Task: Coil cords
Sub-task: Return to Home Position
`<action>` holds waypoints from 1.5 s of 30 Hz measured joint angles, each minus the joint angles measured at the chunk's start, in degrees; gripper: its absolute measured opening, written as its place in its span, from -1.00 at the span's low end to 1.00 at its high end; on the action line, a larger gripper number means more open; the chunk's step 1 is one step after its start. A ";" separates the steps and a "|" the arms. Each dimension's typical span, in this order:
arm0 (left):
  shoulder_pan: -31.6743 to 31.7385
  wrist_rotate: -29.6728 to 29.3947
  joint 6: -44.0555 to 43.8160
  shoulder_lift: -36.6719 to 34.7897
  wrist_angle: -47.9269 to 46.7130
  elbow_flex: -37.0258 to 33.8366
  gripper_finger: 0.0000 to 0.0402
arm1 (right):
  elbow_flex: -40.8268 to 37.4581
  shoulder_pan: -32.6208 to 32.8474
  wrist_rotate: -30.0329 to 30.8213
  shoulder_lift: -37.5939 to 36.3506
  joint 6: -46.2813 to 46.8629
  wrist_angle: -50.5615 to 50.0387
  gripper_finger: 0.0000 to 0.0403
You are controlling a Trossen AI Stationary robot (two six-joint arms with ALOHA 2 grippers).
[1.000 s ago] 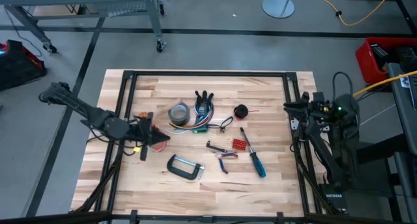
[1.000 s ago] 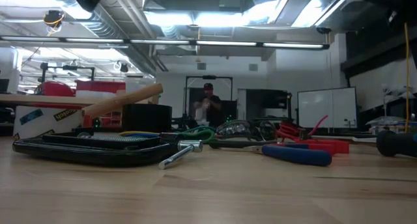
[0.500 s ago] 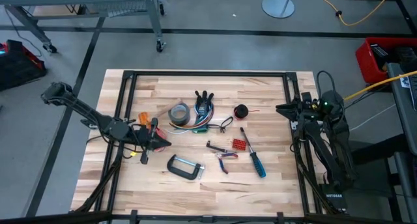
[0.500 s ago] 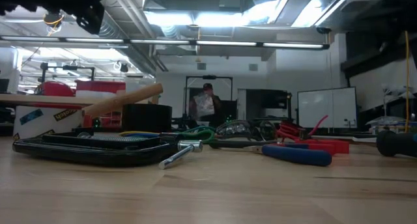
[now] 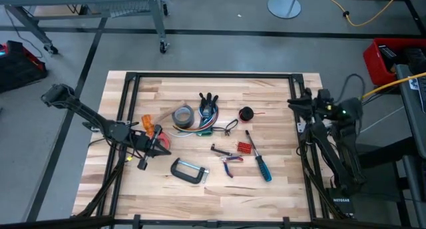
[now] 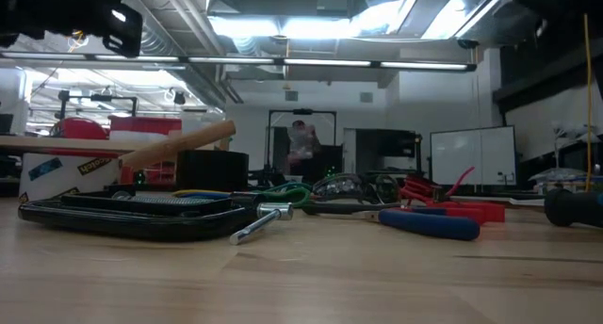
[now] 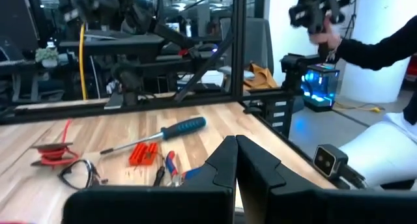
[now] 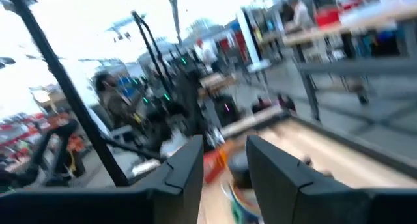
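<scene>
The cords [image 5: 208, 125] lie as a loose bundle of coloured wires in the middle of the table, beside the grey duct tape roll [image 5: 182, 115]. A small red coil [image 5: 247, 113] and a black loop [image 5: 231, 126] lie to their right. The left wrist view shows the red coil [image 7: 49, 152] and the black loop [image 7: 78, 175]. My left gripper [image 5: 165, 148] hovers shut at the table's left, pointing level toward the tools and short of the cords. My right gripper [image 5: 291, 104] stands open above the table's right rail, and its wrist view [image 8: 224, 164] shows nothing between the fingers.
A black C-clamp [image 5: 188, 170], pliers [image 5: 229, 161], a red part [image 5: 245, 148] and a blue-handled screwdriver [image 5: 259, 161] lie toward the near side. An orange-red tape roll [image 5: 146, 120] sits by my left gripper. A person stands far behind the table [image 6: 301, 145].
My left gripper has come down toward the table and a little toward its near edge, rolling and levelling out as it sank. It still partly covers the orange-red tape roll and has stayed shut. My right gripper has swung slightly toward the far edge. The cords have not moved.
</scene>
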 joint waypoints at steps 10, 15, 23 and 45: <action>0.90 0.02 4.34 -0.02 8.70 -5.04 -0.99 | 0.02 0.00 1.48 0.04 20.56 25.98 -0.39; 5.50 -0.26 6.38 -0.18 13.42 -6.72 -0.99 | 0.04 0.00 2.65 0.09 22.94 28.07 -0.39; 16.58 -0.32 4.47 -0.33 13.14 -6.72 -0.99 | 0.04 0.00 5.71 0.12 21.58 28.06 -0.39; 36.99 13.25 -2.89 -0.33 13.31 -6.72 -0.99 | 0.09 17.39 12.95 26.32 1.71 35.26 -0.39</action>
